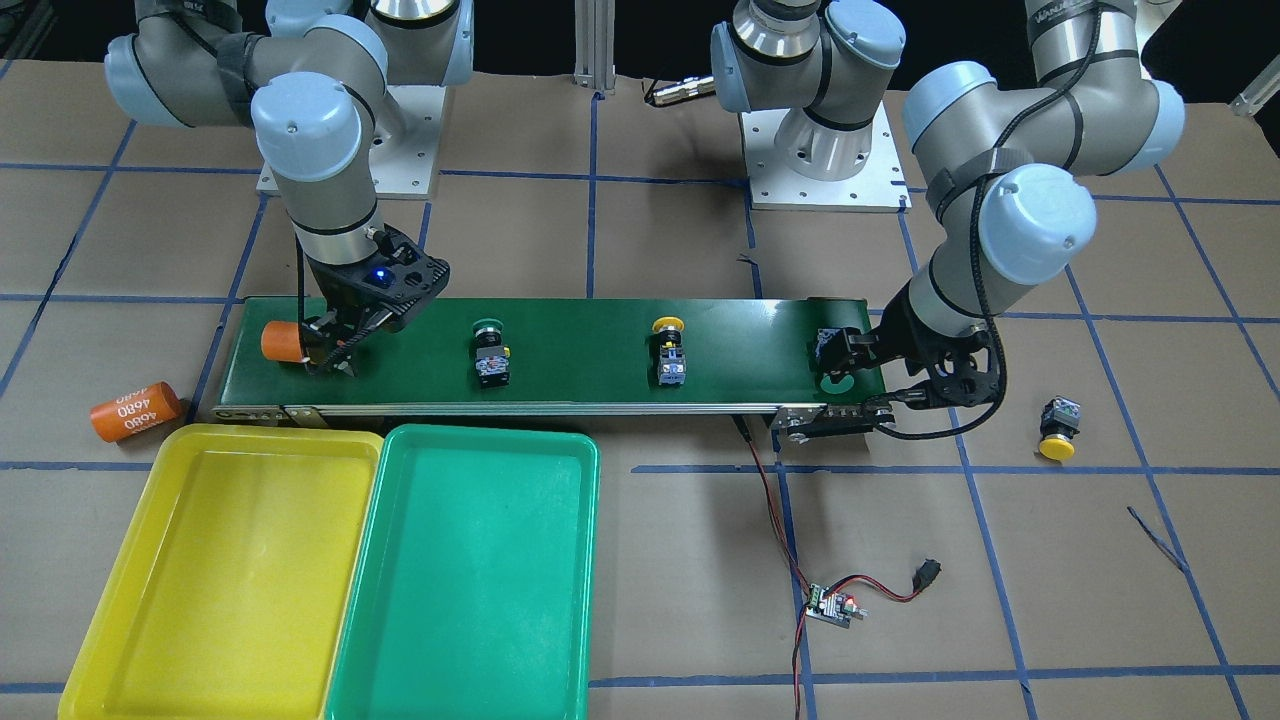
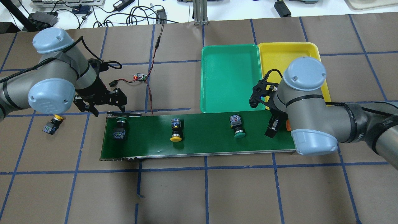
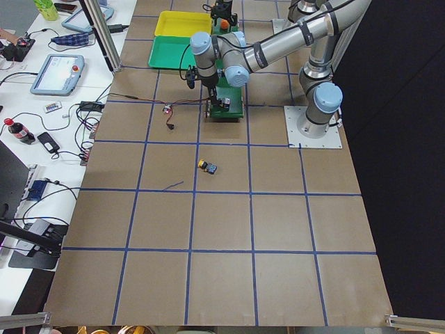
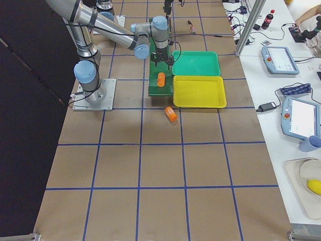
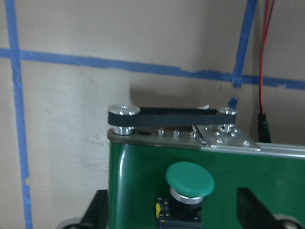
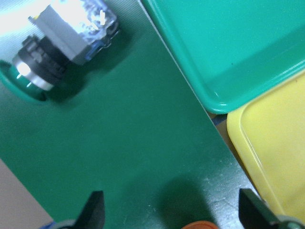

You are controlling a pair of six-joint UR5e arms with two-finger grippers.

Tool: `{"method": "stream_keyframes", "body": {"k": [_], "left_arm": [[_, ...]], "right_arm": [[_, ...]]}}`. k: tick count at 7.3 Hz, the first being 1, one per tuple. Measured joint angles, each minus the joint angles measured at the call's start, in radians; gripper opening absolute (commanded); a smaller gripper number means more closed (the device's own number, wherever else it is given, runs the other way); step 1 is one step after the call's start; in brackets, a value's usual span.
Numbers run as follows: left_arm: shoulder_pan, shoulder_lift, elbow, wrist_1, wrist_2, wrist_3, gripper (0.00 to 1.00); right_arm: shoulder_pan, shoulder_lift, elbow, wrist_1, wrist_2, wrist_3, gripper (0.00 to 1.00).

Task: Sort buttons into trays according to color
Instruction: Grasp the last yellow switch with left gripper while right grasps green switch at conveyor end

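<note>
Three buttons lie on the dark-green belt (image 2: pixel 205 140): a green one (image 2: pixel 119 127) at its left end, a yellow one (image 2: pixel 176 130) in the middle and a green one (image 2: pixel 238 126) further right. A second yellow button (image 2: pixel 53 123) lies on the table off the belt's left end. My left gripper (image 2: pixel 108 110) is open, its fingers (image 5: pixel 97 210) above the green button (image 5: pixel 189 180) without touching it. My right gripper (image 2: pixel 271 130) is open low over the belt's right end, beside an orange cylinder (image 1: pixel 283 342). The green tray (image 1: pixel 470 580) and the yellow tray (image 1: pixel 230 580) hold nothing.
A second orange cylinder marked 4680 (image 1: pixel 135 410) lies on the table beside the yellow tray. A small circuit board (image 1: pixel 835 605) with red wires lies on the table beyond the belt's motor end. The trays stand side by side against the belt's far edge.
</note>
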Motion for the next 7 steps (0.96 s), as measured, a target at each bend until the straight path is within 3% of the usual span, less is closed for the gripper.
{"method": "stream_keyframes", "body": {"k": [2, 3, 5, 7], "left_arm": [[0.060, -0.005, 0.138, -0.069, 0.009, 0.095, 1.00], [0.126, -0.012, 0.163, -0.091, 0.012, 0.252, 1.00], [0.308, -0.053, 0.156, -0.071, 0.005, 0.543, 1.00], [0.386, -0.118, 0.127, 0.045, 0.010, 0.688, 1.00]], "right_arm": [[0.000, -0.014, 0.002, 0.006, -0.002, 0.294, 1.00], [0.000, -0.018, 0.004, 0.007, -0.002, 0.435, 1.00], [0.000, -0.026, 0.006, 0.014, 0.003, 0.621, 1.00], [0.000, -0.039, 0.008, 0.014, 0.010, 0.795, 1.00]]}}
